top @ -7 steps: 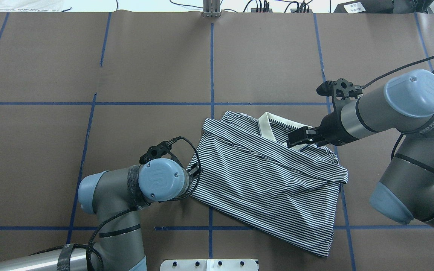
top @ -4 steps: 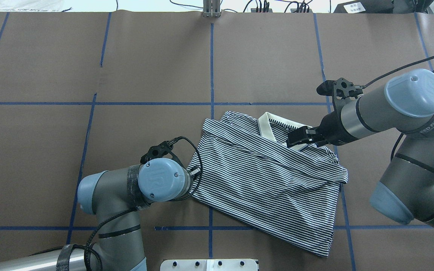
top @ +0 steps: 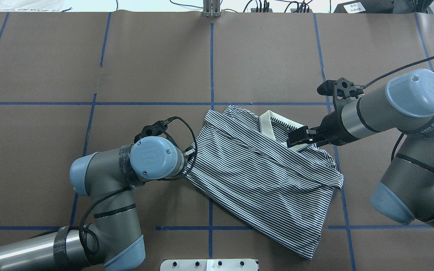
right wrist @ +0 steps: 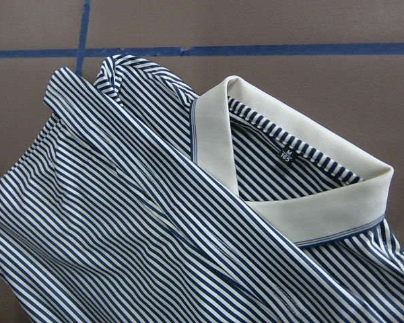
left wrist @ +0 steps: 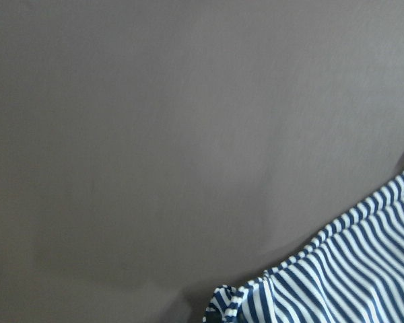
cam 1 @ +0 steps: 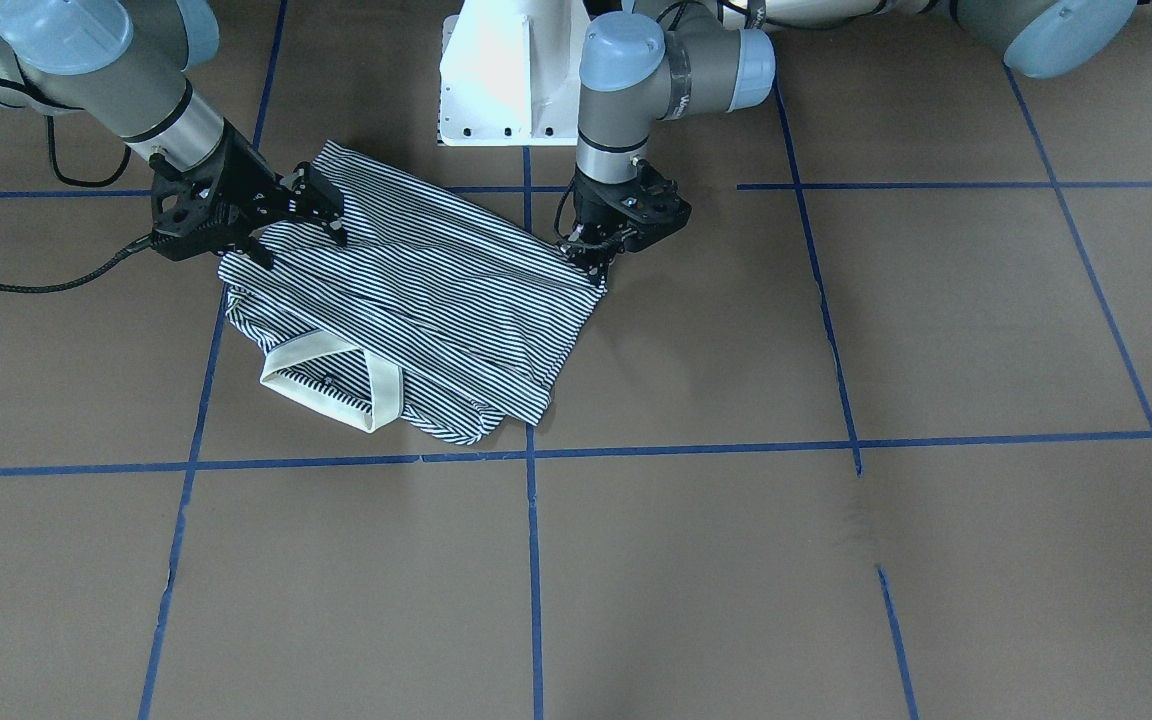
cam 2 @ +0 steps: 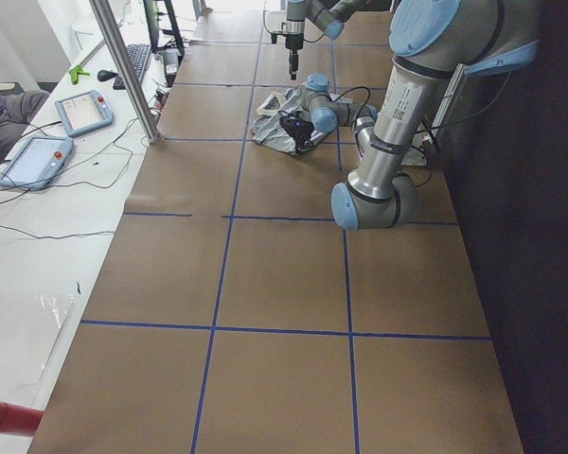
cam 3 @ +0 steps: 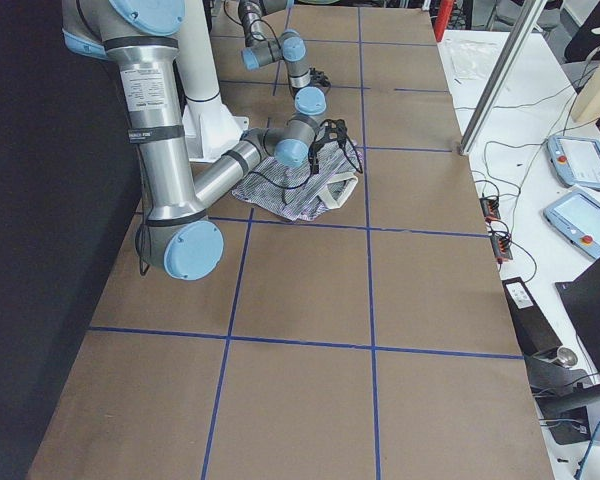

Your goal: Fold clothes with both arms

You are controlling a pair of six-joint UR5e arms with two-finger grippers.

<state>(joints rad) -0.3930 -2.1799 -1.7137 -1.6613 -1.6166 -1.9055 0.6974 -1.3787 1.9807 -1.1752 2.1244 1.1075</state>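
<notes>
Mid-fold, I judge: my left claw [cam 1: 591, 263] pinches the navy-and-white striped polo shirt [top: 262, 177]; right claw [top: 292, 138], open and empty. Next, carry that edge across.

Place: robotics lab | signs: tape-gridded table [top: 145, 56], teach pendants [cam 2: 83, 112], cables [cam 2: 38, 222] on side bench [cam 2: 19, 284]

Cloth polo shirt [top: 262, 177]; table [top: 145, 56] w/ matt brown paper, blue tape [top: 211, 67].

The overhead view looks down from behind the robot [cam 1: 501, 75], the front-facing one steeply from across the desk [cam 1: 936, 330]; both frame the whole shirt [top: 262, 177]. Side views look along the desk from its ends, far off. Wrist views sit close, the right filled mostly by striped cloth and the collar [right wrist: 212, 134].
</notes>
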